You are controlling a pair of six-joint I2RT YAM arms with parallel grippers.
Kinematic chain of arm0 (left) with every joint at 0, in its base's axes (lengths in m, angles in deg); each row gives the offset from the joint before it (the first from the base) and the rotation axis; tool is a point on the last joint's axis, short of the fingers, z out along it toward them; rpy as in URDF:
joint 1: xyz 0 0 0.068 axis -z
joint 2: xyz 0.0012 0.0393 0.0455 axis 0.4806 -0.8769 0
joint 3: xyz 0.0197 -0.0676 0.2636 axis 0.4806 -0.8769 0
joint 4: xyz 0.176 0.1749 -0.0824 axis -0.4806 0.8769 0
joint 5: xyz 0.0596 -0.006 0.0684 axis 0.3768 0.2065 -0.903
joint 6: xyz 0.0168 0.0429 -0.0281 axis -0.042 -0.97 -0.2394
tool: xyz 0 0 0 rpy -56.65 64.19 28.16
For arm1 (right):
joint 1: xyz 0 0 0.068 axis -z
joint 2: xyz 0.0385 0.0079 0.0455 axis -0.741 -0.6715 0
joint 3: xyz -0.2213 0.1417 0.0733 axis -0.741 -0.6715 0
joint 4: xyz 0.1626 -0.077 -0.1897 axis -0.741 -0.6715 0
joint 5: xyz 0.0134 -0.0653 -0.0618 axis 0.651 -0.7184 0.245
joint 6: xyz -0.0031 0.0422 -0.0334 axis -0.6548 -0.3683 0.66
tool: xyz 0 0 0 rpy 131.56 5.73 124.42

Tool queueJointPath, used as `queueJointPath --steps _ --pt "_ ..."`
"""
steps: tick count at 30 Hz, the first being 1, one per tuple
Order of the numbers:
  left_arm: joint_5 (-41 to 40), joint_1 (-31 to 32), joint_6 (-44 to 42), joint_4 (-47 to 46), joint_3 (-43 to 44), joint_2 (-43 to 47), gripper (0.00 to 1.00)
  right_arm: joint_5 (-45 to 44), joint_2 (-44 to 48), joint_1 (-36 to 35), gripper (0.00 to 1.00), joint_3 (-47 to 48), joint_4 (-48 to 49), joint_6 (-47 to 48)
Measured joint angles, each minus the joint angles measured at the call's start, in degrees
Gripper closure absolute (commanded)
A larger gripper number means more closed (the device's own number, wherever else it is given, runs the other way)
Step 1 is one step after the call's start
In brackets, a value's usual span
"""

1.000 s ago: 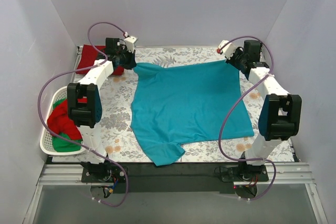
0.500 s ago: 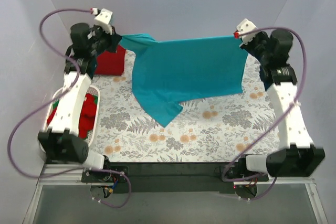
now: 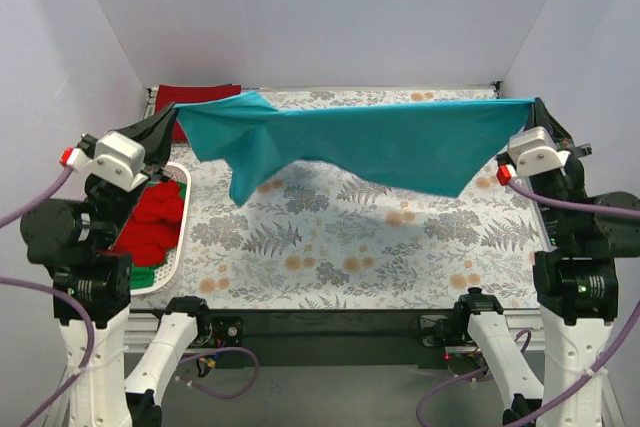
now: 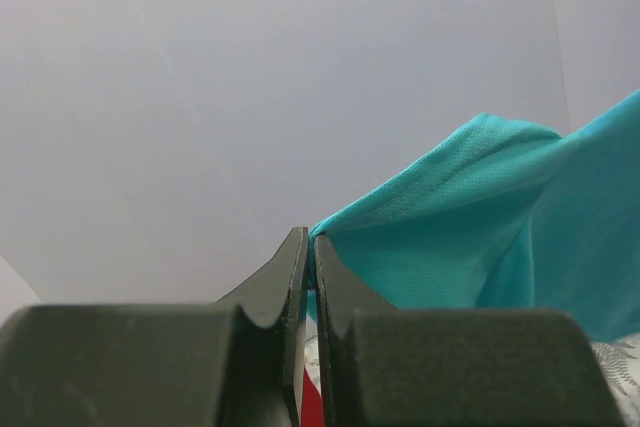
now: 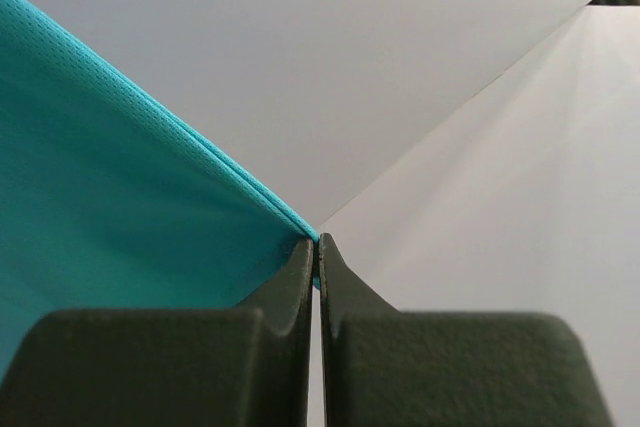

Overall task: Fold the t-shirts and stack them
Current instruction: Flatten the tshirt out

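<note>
We see the teal t-shirt (image 3: pixel 380 142) stretched in the air across the upper middle of the top view, its long axis running left to right. Its top edge is taut and nearly level between the two hands. The rest hangs below that edge, above the floral-covered tabletop (image 3: pixel 340 257). One bunched part droops to a point at centre left, and another corner points down at centre right.

The left hand (image 3: pixel 172 119) is at the left end of the edge, clenched on the shirt's corner. In the left wrist view its fingers (image 4: pixel 285 282) press together with teal fabric pinched at the tips, and the shirt spreads to the right of frame. The right hand (image 3: pixel 536 104) grips the right end the same way, and its wrist view shows fabric fanning left from closed tips.

A dark red t-shirt (image 3: pixel 197 95) lies at the upper left, behind the raised one. At the left edge a white basket (image 3: pixel 176 245) holds a red t-shirt (image 3: pixel 155 217) and a green t-shirt (image 3: pixel 148 272).
</note>
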Motion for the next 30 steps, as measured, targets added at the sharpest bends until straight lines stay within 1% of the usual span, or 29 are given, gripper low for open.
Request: queueJointPath --steps 4,10,14,17,20,22,24,26,30 --pt "-0.96 0.0 -1.84 3.74 3.96 1.68 1.0 -0.39 2.08 0.0 0.99 1.81 -0.59 0.13" --pt "-2.78 0.0 -3.78 9.6 15.04 0.09 1.0 -0.92 0.72 0.0 0.99 8.13 0.0 1.79" --pt "-0.74 0.02 -5.11 13.86 16.98 -0.7 1.0 -0.92 0.33 0.0 0.99 6.43 1.31 4.33" --pt "1.99 0.0 -6.05 16.79 12.9 -1.38 1.0 -0.92 0.04 0.0 0.99 -0.07 2.84 6.12" --pt "3.39 0.0 -6.51 18.69 5.33 -3.08 1.0 -0.9 -2.1 0.0 0.99 -8.76 2.49 7.85" --pt "3.61 0.0 -6.78 18.73 -1.2 -5.57 1.0 -0.63 -4.61 0.0 0.99 -14.29 2.12 9.07" --pt "3.89 -0.02 -6.84 18.49 -6.1 -9.33 1.0 0.13 -7.5 0.02 0.99 -18.25 1.7 10.14" --pt "4.07 -0.02 -6.8 18.25 -9.64 -15.1 1.0 1.01 -10.29 0.0 0.99 -21.51 0.76 11.1" --pt "2.8 -0.04 -6.19 16.02 -12.57 -27.8 1.0 2.97 -17.33 0.0 0.99 -23.76 1.62 12.07"
